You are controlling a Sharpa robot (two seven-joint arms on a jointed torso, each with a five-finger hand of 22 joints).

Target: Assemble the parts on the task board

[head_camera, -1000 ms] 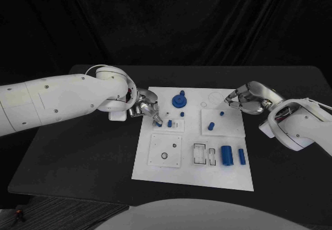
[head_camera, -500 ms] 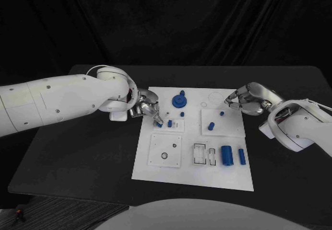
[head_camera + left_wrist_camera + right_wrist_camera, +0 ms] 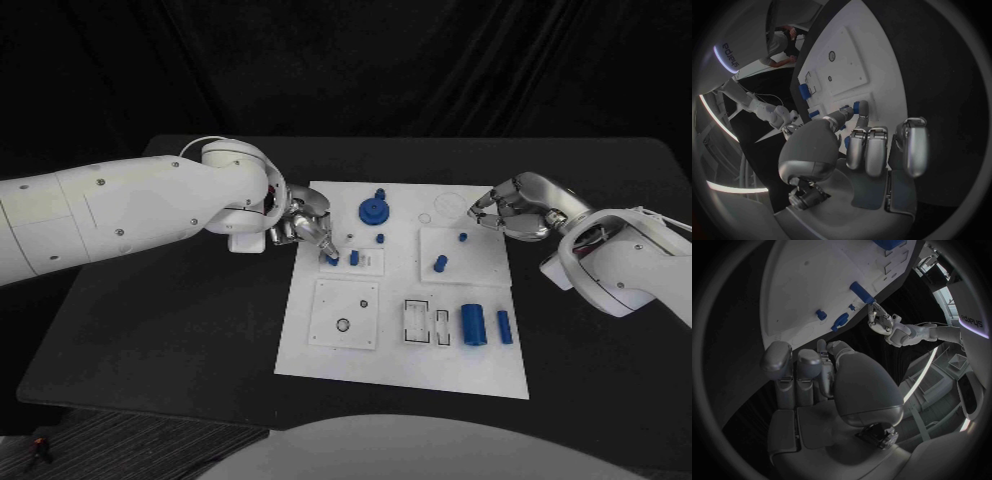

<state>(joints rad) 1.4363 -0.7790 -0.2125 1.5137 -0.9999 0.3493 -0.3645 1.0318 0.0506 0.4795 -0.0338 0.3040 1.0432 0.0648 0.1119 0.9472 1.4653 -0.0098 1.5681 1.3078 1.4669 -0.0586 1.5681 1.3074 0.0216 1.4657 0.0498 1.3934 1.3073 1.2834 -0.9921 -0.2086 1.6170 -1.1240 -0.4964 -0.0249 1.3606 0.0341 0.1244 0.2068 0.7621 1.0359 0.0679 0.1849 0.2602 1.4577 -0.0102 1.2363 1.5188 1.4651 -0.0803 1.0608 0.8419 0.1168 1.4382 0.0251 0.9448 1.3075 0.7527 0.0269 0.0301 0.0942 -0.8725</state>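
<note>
Your left hand hovers at the task board's left edge, thumb and one finger pinching a small blue peg at the left end of the little raised plate where a second blue peg already stands. In the left wrist view the peg sits at the very fingertips, the remaining fingers curled back clear of it. Your right hand waits over the board's far right corner, fingers drawn in on nothing. The grip looks shallow: tilt the peg on the way down and it could jam at the hole's lip or slip free and roll across the board. Your fingers also pass close to the standing peg; a sideways nudge could knock it loose.
</note>
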